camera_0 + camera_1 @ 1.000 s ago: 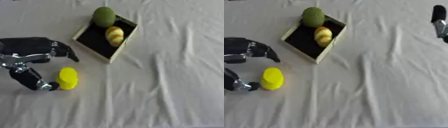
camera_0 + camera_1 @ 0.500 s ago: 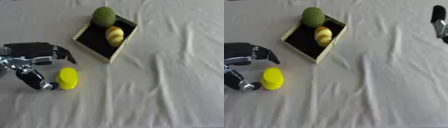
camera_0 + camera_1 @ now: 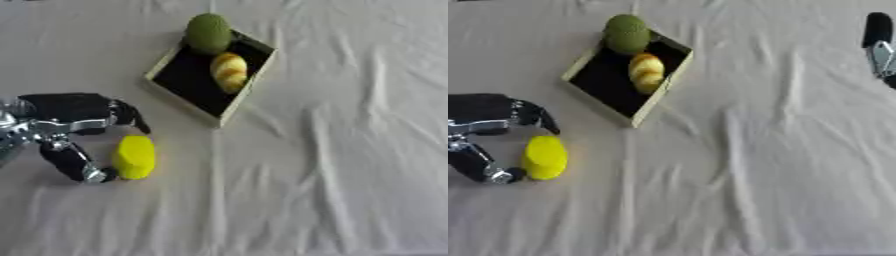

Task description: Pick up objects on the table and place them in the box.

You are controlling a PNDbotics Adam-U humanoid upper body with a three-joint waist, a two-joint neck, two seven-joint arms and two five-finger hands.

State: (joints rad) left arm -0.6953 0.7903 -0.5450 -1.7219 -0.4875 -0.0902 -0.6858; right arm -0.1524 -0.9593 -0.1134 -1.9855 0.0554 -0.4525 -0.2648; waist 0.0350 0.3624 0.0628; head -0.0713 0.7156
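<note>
A yellow rounded object lies on the white cloth at the left. My left hand is open around it: the fingers arch just above its top end, and the thumb reaches its lower left side. The tilted box, light-rimmed with a black floor, stands further back. It holds a yellow-orange fruit, and a green round fruit sits at its far corner. My right hand shows only at the upper right edge of the right eye view, one finger straight, holding nothing.
A wrinkled white cloth covers the whole table. Its folds run down the middle and the right side.
My left hand has sunk a little toward the yellow object, its fingers closer over the object's top. The yellow object, the box and the right hand have not moved.
</note>
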